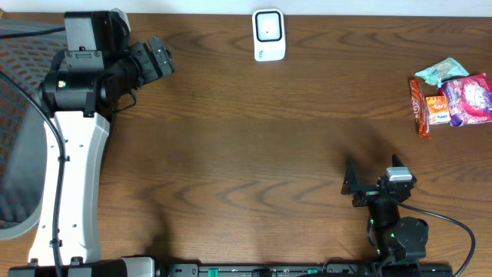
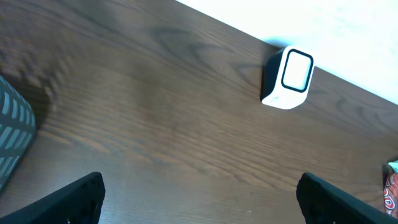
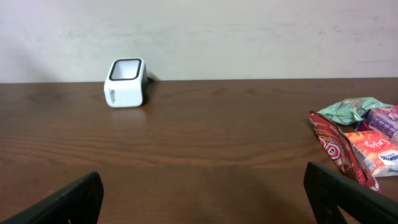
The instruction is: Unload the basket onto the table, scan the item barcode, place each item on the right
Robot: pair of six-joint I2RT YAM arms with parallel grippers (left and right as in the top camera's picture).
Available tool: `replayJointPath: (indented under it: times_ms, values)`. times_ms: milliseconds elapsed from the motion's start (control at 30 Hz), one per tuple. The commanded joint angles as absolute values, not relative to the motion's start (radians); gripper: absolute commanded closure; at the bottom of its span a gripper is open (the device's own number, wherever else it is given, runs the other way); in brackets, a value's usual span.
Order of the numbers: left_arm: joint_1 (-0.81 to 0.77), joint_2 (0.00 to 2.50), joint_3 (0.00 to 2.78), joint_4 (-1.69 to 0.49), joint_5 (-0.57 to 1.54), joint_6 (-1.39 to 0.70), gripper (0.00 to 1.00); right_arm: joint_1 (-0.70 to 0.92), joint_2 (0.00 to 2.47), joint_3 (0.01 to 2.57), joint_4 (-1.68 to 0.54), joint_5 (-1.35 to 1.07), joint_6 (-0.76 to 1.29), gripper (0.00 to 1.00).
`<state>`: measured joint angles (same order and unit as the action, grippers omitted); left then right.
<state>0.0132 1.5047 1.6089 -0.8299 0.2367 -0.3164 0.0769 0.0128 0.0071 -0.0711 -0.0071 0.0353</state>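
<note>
We see both the left end effector [image 1: 157,58] and the right end effector [image 1: 375,172] spread and empty, the scanner [image 1: 269,35] waiting top centre, snack packets [image 1: 452,100] heaped far right, ungrasped.

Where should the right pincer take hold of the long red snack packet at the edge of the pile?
Probably across the middle of the red packet, coming from above. It lies flat, long and narrow, on the table, running toward and away from the robot, and its left edge is free. The orange packet touches its right side, so a finger must slip between them. The right pincer is open and empty.
</note>
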Motion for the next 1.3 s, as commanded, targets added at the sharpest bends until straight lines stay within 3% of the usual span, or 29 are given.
replayJointPath:
  times_ms: [0, 567, 900, 1267]
  values:
    - [0.017, 1.510, 1.606, -0.830, 0.234, -0.308, 0.02, 0.073, 0.005, 0.006, -0.075, -0.010, 0.017, 0.01]
    - [0.017, 1.510, 1.606, -0.836, 0.194, -0.307, 0.02, 0.073, 0.005, 0.006, -0.075, -0.010, 0.017, 0.01]
    - [0.017, 1.516, 1.551, -0.974, 0.073, -0.275, 0.02, 0.073, 0.005, 0.006, -0.075, -0.010, 0.017, 0.01]
    - [0.017, 1.376, 1.234, -0.902, 0.073, -0.070, 0.02, 0.073, 0.005, 0.006, -0.075, -0.010, 0.017, 0.01]
